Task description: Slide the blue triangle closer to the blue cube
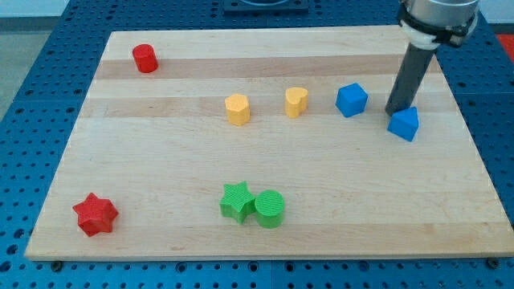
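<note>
The blue triangle (404,124) sits at the view's right side of the counter (265,164), and the blue cube (351,99) is near it, up and to the view's left, with a clear gap of bare wood between them. So the job looks largely set up but not finished: the two blues are near, not touching, and a short slide toward the view's left would close them.

The tip (394,111) stands right at the triangle's upper left edge, seemingly touching it, between the two blue blocks. That looks like the wrong side for pushing leftward.

There is no gripper here, only a rod, so nothing is grasped.

The triangle's peak points toward the view's top; its long axis cannot be made out with confidence.
</note>
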